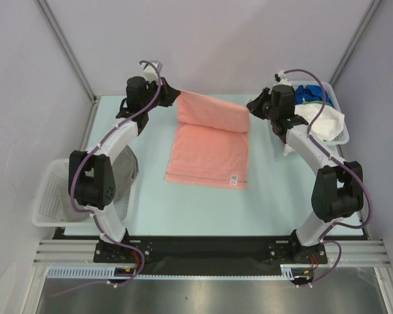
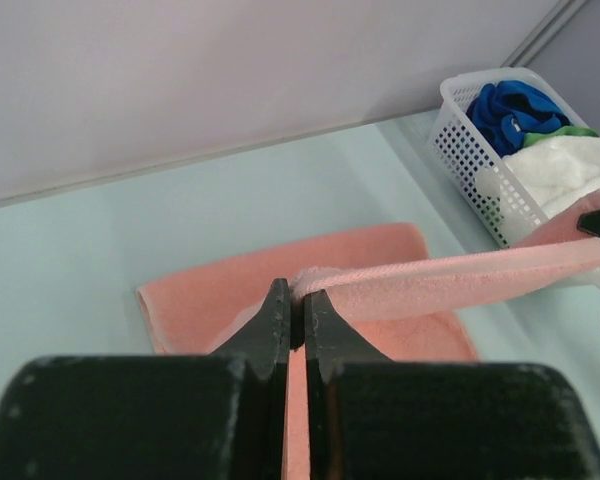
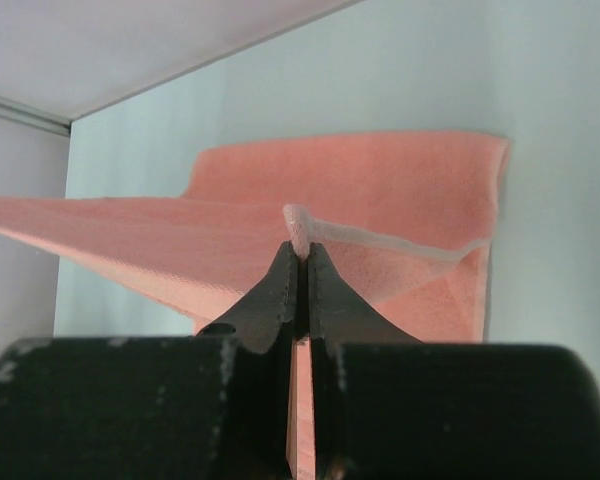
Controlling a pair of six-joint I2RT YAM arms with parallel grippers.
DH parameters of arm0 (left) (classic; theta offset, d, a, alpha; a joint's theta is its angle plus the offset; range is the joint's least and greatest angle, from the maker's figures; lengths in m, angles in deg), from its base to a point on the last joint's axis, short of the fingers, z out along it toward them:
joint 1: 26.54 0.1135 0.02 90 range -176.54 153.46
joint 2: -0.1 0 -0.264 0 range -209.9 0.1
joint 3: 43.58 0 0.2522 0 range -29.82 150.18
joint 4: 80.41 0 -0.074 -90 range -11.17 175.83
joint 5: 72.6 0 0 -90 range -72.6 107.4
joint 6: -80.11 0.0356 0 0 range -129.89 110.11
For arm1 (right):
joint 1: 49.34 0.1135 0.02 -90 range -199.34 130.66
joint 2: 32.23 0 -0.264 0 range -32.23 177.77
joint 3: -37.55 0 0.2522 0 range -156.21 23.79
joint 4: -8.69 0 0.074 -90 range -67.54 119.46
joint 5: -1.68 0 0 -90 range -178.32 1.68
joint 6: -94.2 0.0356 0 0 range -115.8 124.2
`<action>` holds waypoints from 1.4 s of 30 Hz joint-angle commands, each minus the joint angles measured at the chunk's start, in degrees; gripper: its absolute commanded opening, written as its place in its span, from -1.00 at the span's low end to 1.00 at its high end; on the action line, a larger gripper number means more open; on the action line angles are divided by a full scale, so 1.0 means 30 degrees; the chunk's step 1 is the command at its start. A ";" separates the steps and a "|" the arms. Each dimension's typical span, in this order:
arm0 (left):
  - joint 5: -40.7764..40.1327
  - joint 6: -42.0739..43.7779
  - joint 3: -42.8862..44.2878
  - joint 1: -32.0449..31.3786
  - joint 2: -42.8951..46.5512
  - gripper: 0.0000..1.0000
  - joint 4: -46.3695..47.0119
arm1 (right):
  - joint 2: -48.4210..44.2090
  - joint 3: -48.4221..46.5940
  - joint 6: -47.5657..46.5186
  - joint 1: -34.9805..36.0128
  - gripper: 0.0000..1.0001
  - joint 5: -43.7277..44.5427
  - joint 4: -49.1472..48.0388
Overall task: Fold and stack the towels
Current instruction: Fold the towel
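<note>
Left gripper (image 2: 298,300): jaws pressed together on one far corner of the salmon pink towel (image 1: 209,150), with the cloth pinched between the fingertips. Right gripper (image 3: 301,262): jaws likewise clamped on the other far corner, a small roll of hem showing just above the tips. The held edge is raised off the table (image 1: 150,203) and pulled into a nearly straight line between the two grippers, which stand well apart at the far side of the work area. From that edge the cloth slopes down towards the arm bases. The near part of the towel lies flat at the middle of the table, its near hem roughly parallel to the table edge. A small white label (image 1: 234,177) sits on the flat part close to the near right corner. Right-hand basket (image 2: 465,150), by the right arm at the far right of the table, holds a blue towel (image 2: 510,108), a sliver of green towel (image 2: 572,130) and a white towel (image 2: 565,170) heaped over its rim. Left-hand basket (image 1: 49,196) stands at the near left, partly behind the left arm; I cannot make out its contents.
</note>
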 commanded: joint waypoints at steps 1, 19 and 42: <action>-0.1402 0.0481 -0.0528 0.0626 0.1571 -0.99 0.0023 | -0.1190 0.0723 -0.0256 -0.0047 -1.00 0.1051 0.0694; -0.3275 -0.3325 -1.0370 -0.0897 0.4882 -0.64 0.1047 | -0.2420 0.7695 0.1472 0.1651 -0.99 -0.0384 -0.0243; -0.5326 -0.4236 -1.6058 -0.2069 0.7693 -0.70 0.2339 | -0.6287 1.1771 0.1677 0.3234 -0.98 0.0846 -0.0507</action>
